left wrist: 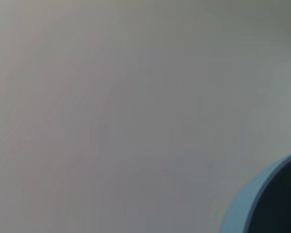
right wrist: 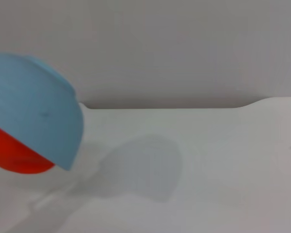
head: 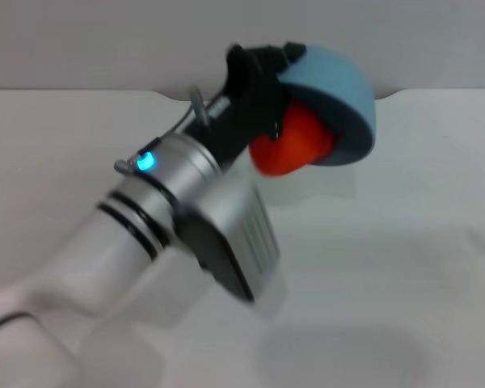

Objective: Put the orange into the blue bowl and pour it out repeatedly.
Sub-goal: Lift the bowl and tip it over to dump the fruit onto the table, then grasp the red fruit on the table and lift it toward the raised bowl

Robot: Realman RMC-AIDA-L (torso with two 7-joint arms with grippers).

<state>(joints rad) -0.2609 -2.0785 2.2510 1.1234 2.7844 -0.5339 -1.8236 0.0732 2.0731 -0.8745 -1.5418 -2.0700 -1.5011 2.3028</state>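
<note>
My left gripper (head: 268,87) is raised above the white table at the back middle, shut on the rim of the blue bowl (head: 339,79). The bowl is tipped far over, its opening facing down and towards the arm. The orange (head: 294,145) shows half out of the opening, just below the rim and above the table. In the right wrist view the tipped blue bowl (right wrist: 36,109) has the orange (right wrist: 17,156) poking out beneath it. The left wrist view shows only a piece of the bowl's rim (left wrist: 250,206).
The white table (head: 388,259) spreads below the bowl, and its far edge meets a grey wall (head: 105,40). My left arm (head: 145,234) crosses the left half of the head view. The bowl's shadow (right wrist: 145,167) lies on the table.
</note>
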